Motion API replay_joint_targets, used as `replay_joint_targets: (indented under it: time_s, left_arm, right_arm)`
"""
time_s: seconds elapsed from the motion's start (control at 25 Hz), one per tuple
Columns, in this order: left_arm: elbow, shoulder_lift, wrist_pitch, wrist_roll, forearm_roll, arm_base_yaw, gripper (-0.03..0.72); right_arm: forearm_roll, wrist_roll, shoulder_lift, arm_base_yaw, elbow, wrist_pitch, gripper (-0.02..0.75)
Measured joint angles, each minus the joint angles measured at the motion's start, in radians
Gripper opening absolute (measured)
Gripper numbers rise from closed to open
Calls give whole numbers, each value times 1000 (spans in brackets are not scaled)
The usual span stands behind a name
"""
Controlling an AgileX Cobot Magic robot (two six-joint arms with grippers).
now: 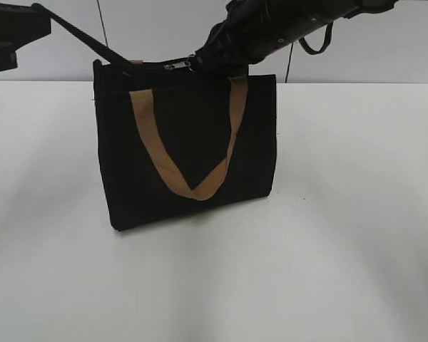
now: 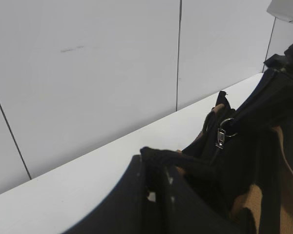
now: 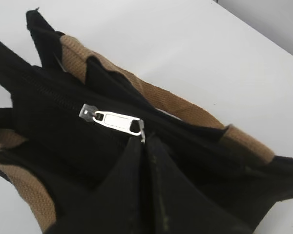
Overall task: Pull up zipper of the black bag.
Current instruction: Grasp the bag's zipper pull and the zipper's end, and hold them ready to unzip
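A white tabletop (image 1: 342, 214) runs back to a pale panelled wall (image 2: 88, 73), and the black bag (image 1: 185, 171) stands upright near the middle of it, one tan strap handle (image 1: 192, 189) hanging in a loop down its front face.

I have the left gripper (image 2: 156, 158) pinching a long strip of black fabric running out from the bag's left top corner, fingers pressed together on it. My right gripper (image 3: 144, 141) is closed at the zipper (image 3: 115, 122), its tips meeting just at the free end of the silver pull; I judge it is holding that end, though I cannot tell how much metal is actually between the pads.

My worry is that grip. If the tips have only the edge of the pull, a tug along the zip line could slip off and leave the slider where it sits. If the left hold gives, the whole bag could slide or tip toward the right arm instead of the zipper running, since the fabric is soft and nothing else anchors it.

The right wrist view gives me the slider, pull and teeth up close. The exterior view shows only a glint of metal at the top edge but tells me the bag stands at an angle. The left wrist view also shows the ring.
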Motion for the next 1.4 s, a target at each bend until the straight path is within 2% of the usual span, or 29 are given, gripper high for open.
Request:
replay_joint_targets:
  time_s: [0.64, 0.96, 1.08, 1.24, 1.32, 1.4]
  left_arm:
    - [0, -5, 18, 3, -4, 0, 22]
    - [0, -5, 21, 3, 7, 0, 22]
    - [0, -4, 21, 3, 24, 0, 22]
    - [0, 15, 23, 3, 35, 2, 43]
    - [0, 16, 35, 3, 54, 2, 98]
    - [0, 16, 54, 0, 63, 2, 192]
  right_arm:
    - [-21, 115, -35, -140, 0, 20, -15]
    - [-21, 116, -35, -146, 2, 51, -10]
    - [-21, 116, -35, -146, 2, 60, 33]
    - [-23, 117, -38, -147, 2, 81, 173]
    - [-24, 117, -49, -147, 2, 84, 247]
    - [-26, 116, -67, -147, 3, 88, 296]
